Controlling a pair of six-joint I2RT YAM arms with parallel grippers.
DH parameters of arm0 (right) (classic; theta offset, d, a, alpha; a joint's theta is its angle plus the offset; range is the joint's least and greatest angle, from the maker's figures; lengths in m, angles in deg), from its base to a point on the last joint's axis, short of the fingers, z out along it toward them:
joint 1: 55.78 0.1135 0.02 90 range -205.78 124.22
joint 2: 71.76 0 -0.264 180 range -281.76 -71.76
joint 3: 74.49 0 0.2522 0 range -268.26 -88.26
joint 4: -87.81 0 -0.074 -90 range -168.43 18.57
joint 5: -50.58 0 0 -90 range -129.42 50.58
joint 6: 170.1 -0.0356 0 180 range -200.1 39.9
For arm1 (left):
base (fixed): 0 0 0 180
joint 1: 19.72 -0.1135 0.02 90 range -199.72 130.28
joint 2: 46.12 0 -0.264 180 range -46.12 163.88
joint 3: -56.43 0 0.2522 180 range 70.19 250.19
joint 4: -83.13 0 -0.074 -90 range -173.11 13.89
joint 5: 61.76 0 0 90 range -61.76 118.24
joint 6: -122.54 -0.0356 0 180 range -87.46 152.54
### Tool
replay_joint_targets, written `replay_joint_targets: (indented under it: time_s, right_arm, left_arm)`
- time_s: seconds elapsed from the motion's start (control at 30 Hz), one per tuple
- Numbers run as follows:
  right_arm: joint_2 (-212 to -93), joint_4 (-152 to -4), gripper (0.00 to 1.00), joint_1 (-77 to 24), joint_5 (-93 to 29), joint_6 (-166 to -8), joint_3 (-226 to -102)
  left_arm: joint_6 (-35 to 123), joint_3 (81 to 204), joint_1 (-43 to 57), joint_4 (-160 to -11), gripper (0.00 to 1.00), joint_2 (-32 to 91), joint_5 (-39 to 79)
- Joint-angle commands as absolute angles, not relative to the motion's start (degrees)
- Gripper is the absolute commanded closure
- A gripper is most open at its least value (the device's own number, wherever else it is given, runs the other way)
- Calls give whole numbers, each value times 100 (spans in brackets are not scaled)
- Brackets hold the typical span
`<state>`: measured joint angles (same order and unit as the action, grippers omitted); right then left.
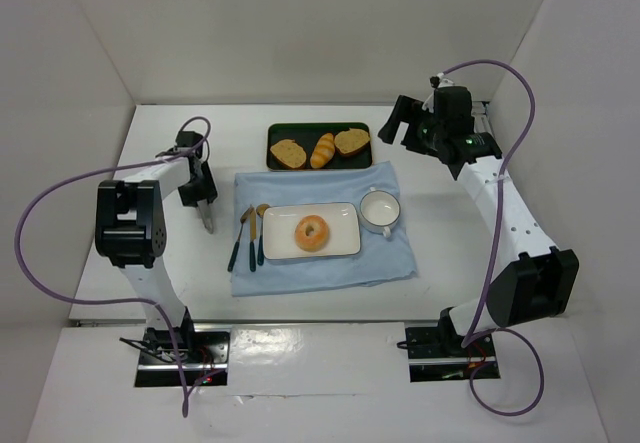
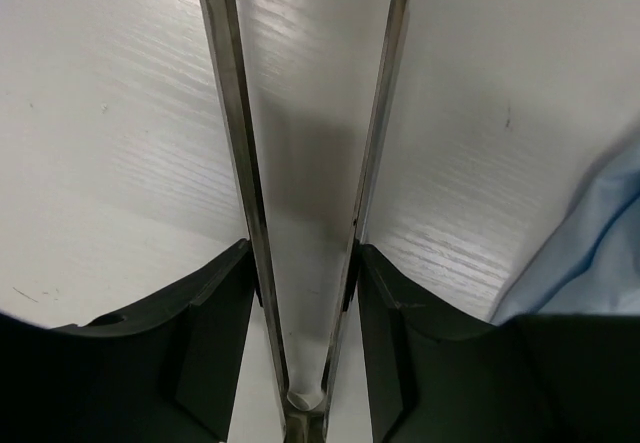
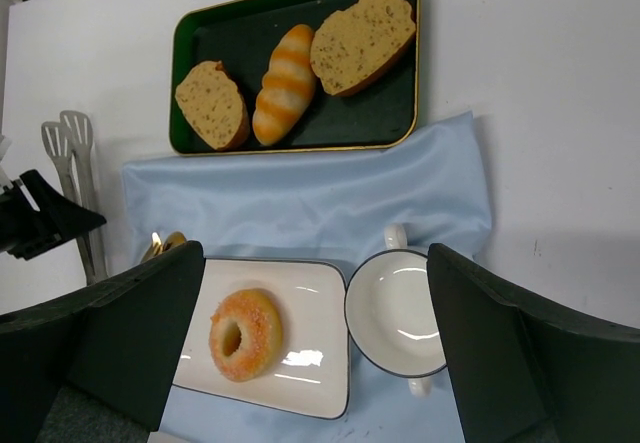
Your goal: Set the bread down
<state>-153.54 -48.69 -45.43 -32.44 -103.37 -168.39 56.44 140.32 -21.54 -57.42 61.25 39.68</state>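
Note:
The bread is a golden orange-brown ring bun with a hole. It lies on a white rectangular plate on a blue cloth, and it also shows in the right wrist view. My left gripper hangs low over the bare table left of the cloth, away from the bread. It is half open around metal tongs. In the left wrist view the tongs' arms spread apart between my fingers, with nothing between them. My right gripper is raised at the back right, open and empty, looking down at the plate.
A white two-handled cup stands right of the plate. A dark green tray at the back holds two toast slices and an oblong roll. Cutlery lies on the cloth left of the plate. White walls enclose the table.

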Motion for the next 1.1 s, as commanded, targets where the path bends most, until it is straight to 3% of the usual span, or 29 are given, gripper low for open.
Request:
replay_joint_targets:
  time_s: [0.0, 0.37, 0.77, 0.97, 1.07]
  right_arm:
    - [-15280, -4837, 1, -4576, -3177, -10269, -16999]
    - [-15560, -4889, 1, -4576, -3125, -10269, -17052]
    - [-15675, -4889, 1, -4576, -3071, -10444, -17105]
    - [-15526, -4942, 1, -4366, -3598, -10620, -17052]
    - [-15526, -4775, 1, -4216, -4038, -10691, -17122]
  left_arm:
    - [5583, 14244, -2253, -5508, 43, 6382, 4229]
    - [5636, 14244, -2253, -5323, 15, 5945, 3836]
    - [5811, 14349, -2183, -5200, 8, 4091, 3703]
    - [6171, 14332, -2016, -5200, 8, 2755, 2834]
    - [6523, 14078, -1761, -5200, 3, 2192, 2429]
